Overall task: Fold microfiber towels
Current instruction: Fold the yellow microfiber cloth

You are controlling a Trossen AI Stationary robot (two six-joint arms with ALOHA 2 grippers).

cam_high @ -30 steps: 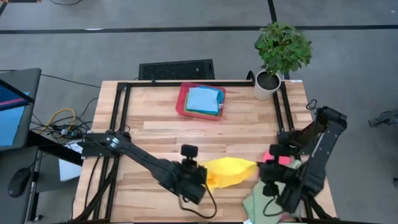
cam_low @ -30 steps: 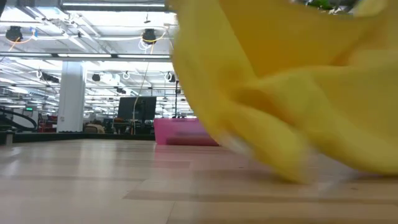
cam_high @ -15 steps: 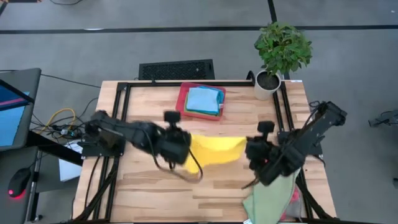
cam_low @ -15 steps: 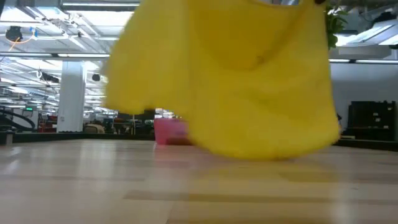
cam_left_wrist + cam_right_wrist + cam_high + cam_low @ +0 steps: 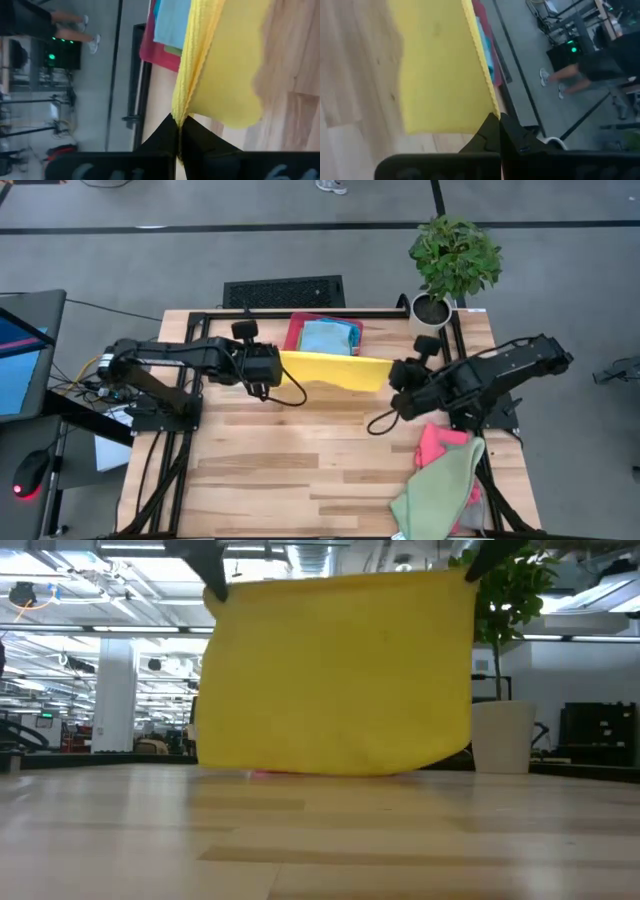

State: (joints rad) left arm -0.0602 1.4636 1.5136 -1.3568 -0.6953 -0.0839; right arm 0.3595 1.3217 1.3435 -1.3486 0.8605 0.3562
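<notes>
Fingers [image 5: 167,132] pinch soft yellow towel [image 5: 335,675]; hanging flat

Bright, even light comes from ceiling strip lamps [image 5: 150,628]. Shadows on the wooden table [image 5: 330,460] are soft and faint. Both wrist views are slightly blurred, their backgrounds out of focus.

The yellow towel [image 5: 335,670] is soft, matt cloth with a finely nubbed edge. The bench [image 5: 300,470] is smooth pale wood planking with a slight sheen. The red tray [image 5: 292,340] looks like rigid plastic.
</notes>
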